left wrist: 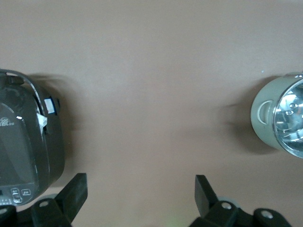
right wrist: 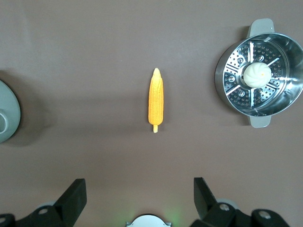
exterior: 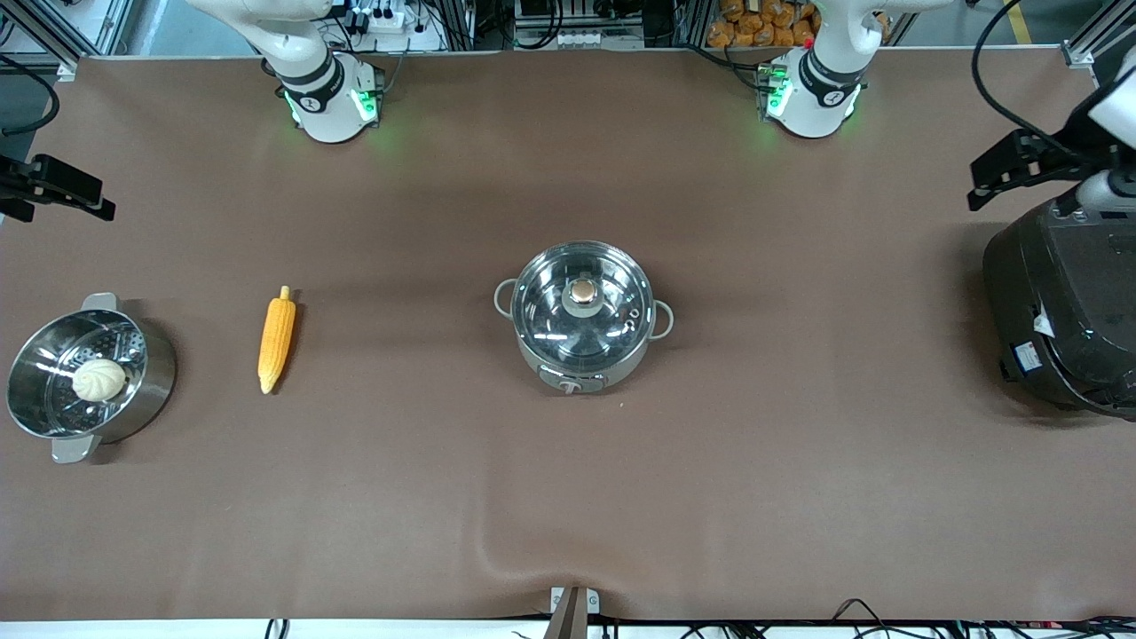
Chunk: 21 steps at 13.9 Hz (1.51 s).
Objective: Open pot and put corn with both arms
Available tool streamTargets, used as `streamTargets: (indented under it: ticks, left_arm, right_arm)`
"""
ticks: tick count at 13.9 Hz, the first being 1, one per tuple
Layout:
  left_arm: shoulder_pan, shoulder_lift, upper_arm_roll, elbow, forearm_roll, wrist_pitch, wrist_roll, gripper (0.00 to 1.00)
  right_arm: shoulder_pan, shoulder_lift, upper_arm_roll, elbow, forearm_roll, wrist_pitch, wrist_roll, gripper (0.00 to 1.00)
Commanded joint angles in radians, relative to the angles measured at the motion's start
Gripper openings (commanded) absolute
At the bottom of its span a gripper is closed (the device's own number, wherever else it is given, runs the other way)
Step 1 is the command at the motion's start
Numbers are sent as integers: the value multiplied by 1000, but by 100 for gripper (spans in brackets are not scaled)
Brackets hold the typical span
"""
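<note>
Corn (exterior: 277, 334) lies on the brown table (exterior: 568, 497), between the pot (exterior: 583, 317) at mid-table and a steamer pot (exterior: 89, 377) holding a white bun (exterior: 98, 380) at the right arm's end. I see the pot's glass lid (exterior: 581, 311) seated, its copper knob (exterior: 582, 291) up. My right gripper (right wrist: 137, 191) hangs high over the table with the corn below it, fingers spread and empty. My left gripper (left wrist: 141, 191) hovers over bare table between the pot and a black cooker (exterior: 1065, 311), fingers likewise spread wide, holding nothing.
</note>
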State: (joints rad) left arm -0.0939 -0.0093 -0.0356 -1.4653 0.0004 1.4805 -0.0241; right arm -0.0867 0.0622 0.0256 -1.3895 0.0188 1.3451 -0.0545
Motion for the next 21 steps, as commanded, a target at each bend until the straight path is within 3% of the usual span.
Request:
streamTargets:
  ticks: [1,5,9,14,21]
  left_arm:
    - [-38,57,-36,72,-17,-5,-51,100]
    - [-113,155,-66,152,-17,-5,-166,100]
    - [-182,221,-66,172,-17,26,-250,100]
    - [-351,365,-50,174,-16,197,-474,100]
    - [-520,500,-41,174,-8,392,-692,100]
  right_arm:
    - [1,-5,-3,-11,3,14,-7,100]
    - [4,-9,0,-81,3,84,-5,100]
    - [12,-1,0,-176,4,179,2,100]
    - [33,2,0,-373,4,392,-5,100]
    - [22,-1,-3,-744,9,753,-37,100]
